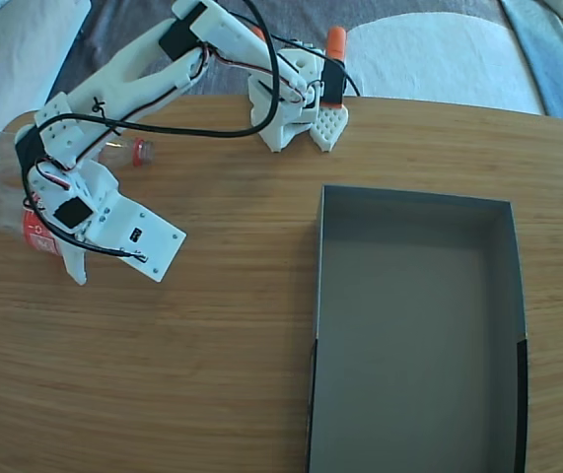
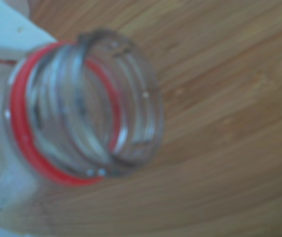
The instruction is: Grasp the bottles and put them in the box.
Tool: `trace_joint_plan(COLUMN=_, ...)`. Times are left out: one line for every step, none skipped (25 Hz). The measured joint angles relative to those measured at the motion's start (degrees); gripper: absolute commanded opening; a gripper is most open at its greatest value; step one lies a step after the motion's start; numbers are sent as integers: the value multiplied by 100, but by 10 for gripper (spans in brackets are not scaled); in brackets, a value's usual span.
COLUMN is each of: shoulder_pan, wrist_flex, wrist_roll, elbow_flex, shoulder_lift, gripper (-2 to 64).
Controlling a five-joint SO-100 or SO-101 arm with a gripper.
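Observation:
In the fixed view my gripper [image 1: 68, 258] is at the table's left edge, closed around a clear bottle [image 1: 35, 233] with a red label, whose body runs up and to the left. The wrist view shows that bottle's open neck [image 2: 89, 106] with a red ring, blurred and very close, with a white finger [image 2: 5, 29] against it. No cap shows on it. A second clear bottle [image 1: 126, 152] with a red end lies behind my arm, partly hidden. The grey box [image 1: 419, 222] stands apart at the right with nothing in it.
My arm's base [image 1: 296, 108] stands at the table's far edge, with black cables looping over the arm. The wooden table [image 1: 222, 325] lies bare between gripper and box. Pale cloth and a grey rug lie beyond the far edge.

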Motion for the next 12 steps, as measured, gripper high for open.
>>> trace_joint_plan(shoulder_pan=0, wrist_flex=0, wrist_roll=0, elbow_flex=0, shoulder_lift=0, gripper=381)
trace_joint_plan(shoulder_pan=0, wrist_flex=0, wrist_roll=0, elbow_flex=0, shoulder_lift=0, gripper=353)
trace_joint_plan(shoulder_pan=0, wrist_flex=0, wrist_roll=0, elbow_flex=0, shoulder_lift=0, gripper=330)
trace_joint_plan(shoulder_pan=0, wrist_flex=0, wrist_roll=0, elbow_flex=0, shoulder_lift=0, gripper=312)
trace_joint_plan(shoulder_pan=0, wrist_flex=0, wrist_roll=0, elbow_flex=0, shoulder_lift=0, gripper=296)
trace_joint_plan(shoulder_pan=0, wrist_flex=0, wrist_roll=0, elbow_flex=0, shoulder_lift=0, gripper=284)
trace_joint_plan(shoulder_pan=-9, wrist_flex=0, wrist_roll=0, elbow_flex=0, shoulder_lift=0, gripper=278)
trace_joint_plan(shoulder_pan=-9, wrist_flex=0, wrist_roll=0, elbow_flex=0, shoulder_lift=0, gripper=272)
trace_joint_plan(shoulder_pan=-18, wrist_flex=0, wrist_roll=0, elbow_flex=0, shoulder_lift=0, gripper=265)
trace_joint_plan(shoulder_pan=-18, wrist_flex=0, wrist_roll=0, elbow_flex=0, shoulder_lift=0, gripper=255)
trace_joint_plan(shoulder_pan=-26, wrist_flex=0, wrist_roll=0, elbow_flex=0, shoulder_lift=0, gripper=241)
trace_joint_plan(shoulder_pan=-26, wrist_flex=0, wrist_roll=0, elbow_flex=0, shoulder_lift=0, gripper=224)
